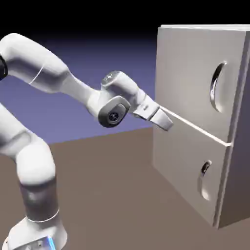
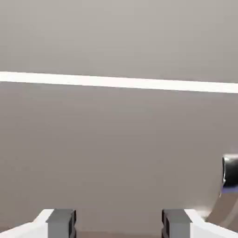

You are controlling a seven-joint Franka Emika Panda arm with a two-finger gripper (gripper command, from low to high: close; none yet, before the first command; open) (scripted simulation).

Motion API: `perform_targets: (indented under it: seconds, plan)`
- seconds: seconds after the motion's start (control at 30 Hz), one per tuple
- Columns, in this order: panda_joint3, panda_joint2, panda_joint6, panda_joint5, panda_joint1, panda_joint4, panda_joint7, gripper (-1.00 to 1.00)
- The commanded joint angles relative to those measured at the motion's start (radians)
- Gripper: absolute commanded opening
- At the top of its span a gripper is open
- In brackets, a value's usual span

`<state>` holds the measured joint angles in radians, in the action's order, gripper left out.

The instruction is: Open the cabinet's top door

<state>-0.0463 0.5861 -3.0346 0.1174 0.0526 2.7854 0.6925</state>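
Observation:
The cabinet (image 1: 185, 161) stands at the exterior view's right, tall and light grey-beige. Its top door (image 1: 190, 73) lies flush and carries a long curved silver handle (image 1: 218, 85) over a tall oval recess. My gripper (image 1: 168, 123) is open and empty. It sits just off the cabinet's front near the left edge, level with the seam between the two doors and well left of the handle. In the hand view the grey fingertips (image 2: 61, 222) stand apart at the bottom edge over flat panel, with my gripper (image 2: 118, 225) holding nothing. A pale seam line (image 2: 119, 82) crosses that view.
The shorter lower door (image 1: 188, 168) has a small stubby handle (image 1: 205, 168) over its own recess. A dark metal handle end (image 2: 230, 174) shows at the hand view's right edge; I cannot tell which door it belongs to. Brown tabletop (image 1: 112, 195) lies below the arm.

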Motion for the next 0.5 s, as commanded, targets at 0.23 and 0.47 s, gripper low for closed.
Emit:
perform_targets:
  seconds: [0.23, 0.47]
  plan:
    - [-0.137, 0.048, 0.007, 0.348, 0.12, -0.073, -0.144, 0.0]
    - [-0.257, 0.089, 0.014, 0.653, 0.226, -0.137, -0.27, 0.0]
